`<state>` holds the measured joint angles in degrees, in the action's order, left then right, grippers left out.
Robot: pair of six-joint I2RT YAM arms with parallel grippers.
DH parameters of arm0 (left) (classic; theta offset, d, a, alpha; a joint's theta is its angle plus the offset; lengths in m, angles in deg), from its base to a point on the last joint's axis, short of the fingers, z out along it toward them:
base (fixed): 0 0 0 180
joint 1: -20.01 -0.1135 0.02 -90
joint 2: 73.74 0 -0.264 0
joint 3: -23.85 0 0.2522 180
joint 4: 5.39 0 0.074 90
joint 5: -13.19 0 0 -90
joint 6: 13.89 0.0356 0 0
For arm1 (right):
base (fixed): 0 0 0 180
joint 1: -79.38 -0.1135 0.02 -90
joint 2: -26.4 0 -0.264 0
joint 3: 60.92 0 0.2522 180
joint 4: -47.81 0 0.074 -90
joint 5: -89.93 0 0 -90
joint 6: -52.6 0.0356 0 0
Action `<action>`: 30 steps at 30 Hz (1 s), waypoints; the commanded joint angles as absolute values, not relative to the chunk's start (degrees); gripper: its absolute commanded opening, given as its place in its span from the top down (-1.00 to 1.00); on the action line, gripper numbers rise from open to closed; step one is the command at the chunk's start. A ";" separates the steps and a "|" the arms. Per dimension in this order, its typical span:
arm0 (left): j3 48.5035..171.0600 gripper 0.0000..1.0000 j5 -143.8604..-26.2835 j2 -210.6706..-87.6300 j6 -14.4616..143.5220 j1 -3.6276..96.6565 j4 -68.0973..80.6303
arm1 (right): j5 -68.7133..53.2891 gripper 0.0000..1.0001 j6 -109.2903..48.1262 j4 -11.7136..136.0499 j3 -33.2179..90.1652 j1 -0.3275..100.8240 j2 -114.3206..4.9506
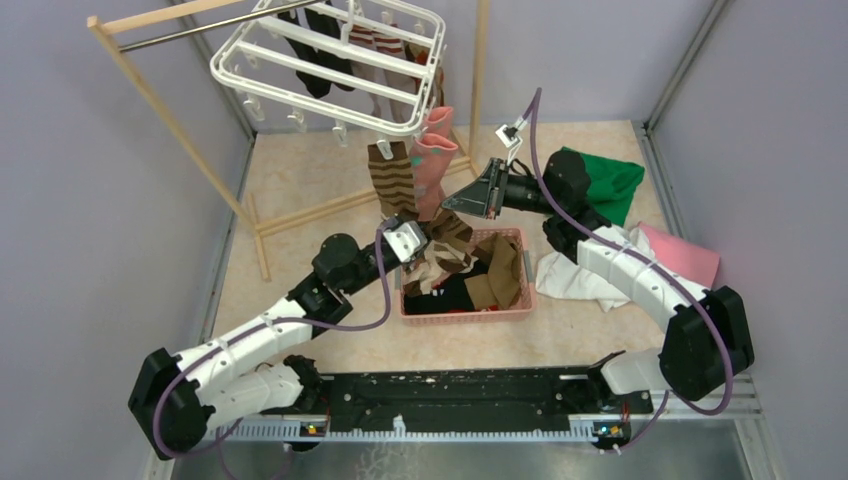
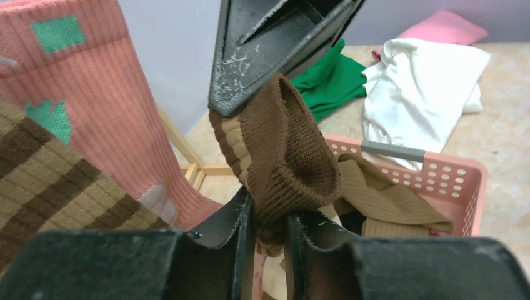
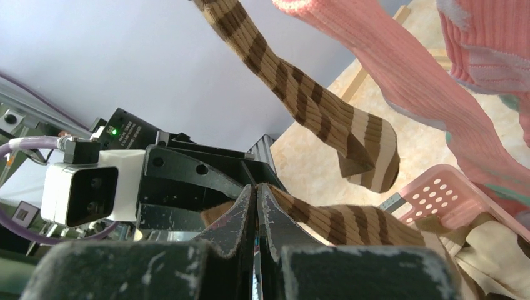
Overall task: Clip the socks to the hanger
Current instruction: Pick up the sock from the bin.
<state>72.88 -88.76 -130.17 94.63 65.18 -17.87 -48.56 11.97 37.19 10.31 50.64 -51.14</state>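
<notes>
The white hanger [image 1: 330, 62] hangs at the top with several socks clipped to it. The lowest two are a brown-cream striped sock [image 1: 392, 185] and a pink-teal sock [image 1: 433, 160]. A second brown-cream striped sock [image 2: 281, 156] is stretched between both grippers above the basket. My left gripper [image 2: 270, 215] has closed on its dark brown cuff, which fills the gap between the fingers. My right gripper [image 3: 257, 187] is shut on the edge of the same sock [image 3: 350, 222]. In the top view the left gripper [image 1: 412, 236] and the right gripper [image 1: 452, 203] sit close together, just under the hanging socks.
A pink perforated basket [image 1: 525, 298] below the grippers holds several socks, beige, brown and black. Green cloth [image 1: 610, 180], white cloth [image 1: 580, 275] and pink cloth [image 1: 685, 255] lie to its right. The wooden rack [image 1: 170, 120] carries the hanger.
</notes>
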 commanded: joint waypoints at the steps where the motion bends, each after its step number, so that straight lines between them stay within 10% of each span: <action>1: 75.62 0.66 -87.74 -129.86 93.19 65.54 -19.98 | -48.25 1.00 12.66 35.22 12.86 50.54 -50.82; 5: 75.16 0.86 -86.70 -126.93 87.33 65.47 -16.77 | -48.70 0.94 12.10 34.86 12.19 50.97 -50.37; 18: 75.86 0.64 -112.99 -114.09 73.56 59.57 -0.94 | -70.94 -0.36 -29.98 22.73 7.11 53.36 -43.63; 30: 84.14 0.70 -138.42 -122.64 72.30 47.86 0.69 | -79.53 -0.31 -39.60 26.10 11.69 44.29 -46.00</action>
<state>81.93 -128.32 -120.22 74.61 49.01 4.34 -77.76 -35.72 26.22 8.89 48.15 -45.72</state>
